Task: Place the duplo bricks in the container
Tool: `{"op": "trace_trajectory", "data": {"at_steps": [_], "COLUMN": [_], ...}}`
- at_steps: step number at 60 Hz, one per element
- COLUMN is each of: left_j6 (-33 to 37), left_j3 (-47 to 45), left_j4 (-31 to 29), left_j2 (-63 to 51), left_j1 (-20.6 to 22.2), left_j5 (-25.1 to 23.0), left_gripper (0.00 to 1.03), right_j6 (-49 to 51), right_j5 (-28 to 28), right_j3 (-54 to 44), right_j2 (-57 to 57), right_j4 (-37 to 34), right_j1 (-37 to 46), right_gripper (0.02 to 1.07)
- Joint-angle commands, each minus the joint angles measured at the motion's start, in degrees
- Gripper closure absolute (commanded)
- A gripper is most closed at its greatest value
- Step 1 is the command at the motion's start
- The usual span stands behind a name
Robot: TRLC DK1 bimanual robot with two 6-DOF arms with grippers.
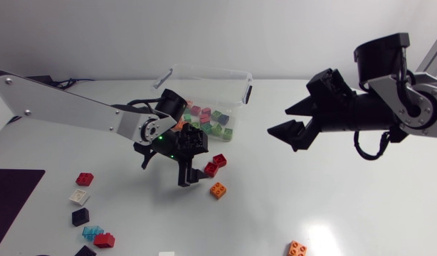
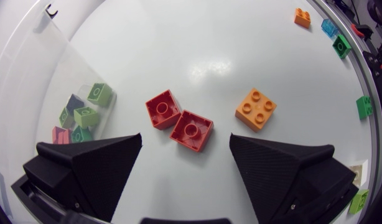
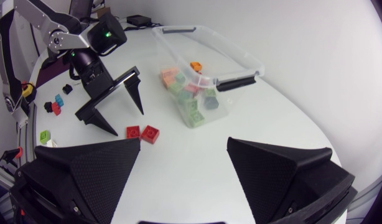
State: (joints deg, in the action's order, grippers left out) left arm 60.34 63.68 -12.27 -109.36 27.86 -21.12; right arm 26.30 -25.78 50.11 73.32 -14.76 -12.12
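Note:
Two red bricks (image 2: 163, 109) (image 2: 191, 130) lie touching on the white table, just ahead of my open left gripper (image 2: 185, 168), between its spread fingers. An orange brick (image 2: 256, 109) lies beside them. In the head view the left gripper (image 1: 165, 169) points down beside the red pair (image 1: 215, 165), in front of the clear container (image 1: 241, 92), which holds several mixed bricks. My right gripper (image 1: 279, 121) hangs open and empty in the air to the container's right. Its wrist view shows the container (image 3: 241, 57), an orange brick (image 3: 195, 65) at its far wall, and the left gripper (image 3: 127, 122).
Loose bricks lie at the front left: red (image 1: 84, 178), white (image 1: 79, 197), black (image 1: 80, 217), light blue (image 1: 92, 232) and another red (image 1: 104, 240). An orange brick (image 1: 297, 248) sits near the front edge. A black mat (image 1: 12, 203) covers the front left corner.

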Motion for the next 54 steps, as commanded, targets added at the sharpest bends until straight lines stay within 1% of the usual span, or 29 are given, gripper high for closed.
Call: {"op": "trace_trajectory", "data": {"at_steps": [1,10,18,22,27,30,33,35,38,39,40,41,43,44,45,47,54], "left_j6": [1.98,3.12,3.21,3.56,3.82,3.91,3.91,3.91,3.91,4.00,4.00,4.00,4.00,4.00,4.00,4.35,4.70], "left_j3": [2.41,5.58,7.95,8.74,9.88,9.80,9.80,9.71,9.71,9.62,9.62,9.44,9.36,9.27,9.27,9.27,8.57], "left_j4": [-0.21,-2.67,-5.22,-6.71,-9.08,-9.26,-9.26,-9.44,-9.61,-9.79,-9.88,-9.88,-9.96,-10.05,-10.49,-11.63,-14.18], "left_j2": [-3.14,-6.21,-8.15,-8.68,-9.38,-9.38,-9.47,-9.47,-9.47,-9.47,-9.47,-9.38,-9.29,-9.29,-9.20,-8.94,-6.65], "left_j1": [0.88,1.24,1.50,1.67,2.11,2.29,2.38,2.47,2.64,2.73,2.73,2.73,2.82,2.82,2.82,2.82,2.38], "left_j5": [-0.50,-0.50,-0.50,-0.50,-0.50,-0.50,-0.50,-0.50,-0.50,-0.50,-0.50,-0.50,-0.50,-0.50,-0.50,-0.50,-0.50], "left_gripper": [0.06,0.08,0.12,0.13,0.25,0.31,0.38,0.45,0.51,0.55,0.57,0.62,0.68,0.69,0.73,0.79,0.91], "right_j6": [2.96,3.84,3.93,4.11,4.28,4.19,3.84,3.58,3.49,3.40,3.31,3.05,2.79,2.70,2.70,2.70,3.23], "right_j5": [-0.85,-1.64,-2.17,-2.26,-2.26,-2.26,-1.91,-1.29,-0.50,-0.24,0.03,0.64,1.17,1.52,1.79,2.40,3.90], "right_j3": [-3.88,-5.81,-5.99,-6.16,-6.07,-5.81,-5.28,-4.67,-3.79,-3.44,-3.17,-2.82,-2.21,-1.94,-1.59,-0.98,1.31], "right_j2": [-1.16,-1.16,-0.90,-0.28,0.86,2.09,4.11,6.13,8.51,9.47,10.00,11.23,12.81,13.52,14.22,15.71,19.14], "right_j4": [0.26,0.44,0.44,0.70,1.23,1.58,2.37,2.81,2.90,2.99,3.16,3.60,4.04,4.13,4.22,4.39,4.39], "right_j1": [1.05,1.57,1.57,1.48,1.40,1.05,0.69,-0.10,-0.98,-1.33,-1.59,-2.12,-2.91,-3.26,-3.79,-5.02,-8.71], "right_gripper": [0.06,0.06,0.06,0.06,0.06,0.06,0.06,0.06,0.06,0.06,0.06,0.06,0.06,0.06,0.06,0.06,0.06]}}
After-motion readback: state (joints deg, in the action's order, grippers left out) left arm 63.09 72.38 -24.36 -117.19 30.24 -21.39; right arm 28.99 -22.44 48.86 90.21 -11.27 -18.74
